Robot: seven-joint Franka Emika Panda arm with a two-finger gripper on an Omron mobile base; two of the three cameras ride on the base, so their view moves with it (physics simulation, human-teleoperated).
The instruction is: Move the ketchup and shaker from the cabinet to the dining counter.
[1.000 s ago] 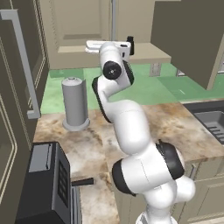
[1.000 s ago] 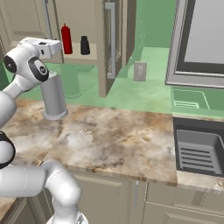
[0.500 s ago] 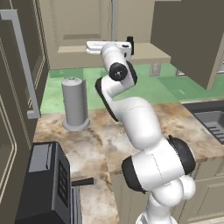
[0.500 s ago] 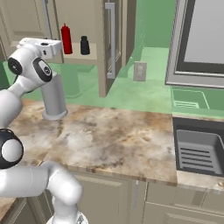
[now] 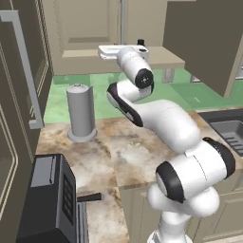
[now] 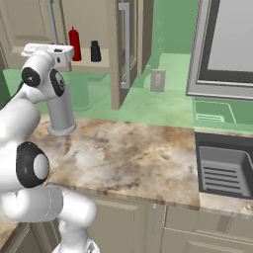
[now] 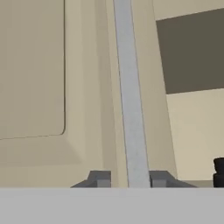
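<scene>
A: Start with the left base view. What does the cabinet [image 5: 118, 57] hold?

B: Its shelf runs across the upper middle. A small dark top, the shaker [image 5: 141, 42], peeks over the white hand there. One door swings out dark at upper right.

A: And the surface?

B: A narrow marble worktop [image 5: 118, 152] fills the centre, with a tall grey cylinder [image 5: 81, 113] on a round base at centre left. A black toaster [image 5: 52, 199] sits at lower left, and a sink [image 5: 232, 130] at the right edge. The wall behind is green.

A: The right base view?

B: At upper left, the ketchup [image 6: 74, 44] and the shaker stand upright on the cabinet shelf, near each other but apart, ketchup to the left. The gripper [image 6: 69, 53] sits just left of the ketchup; I cannot tell from here whether it touches. An open door with a silver bar handle [image 6: 124, 44] hangs at top centre. The sink basin is at lower right.

A: The hand view?

B: The handle runs up the middle of the frame, on a tan panelled door. The two fingertips [image 7: 100, 178] stand close on either side of it, open around the bar. The shaker's black edge shows at lower right.
</scene>
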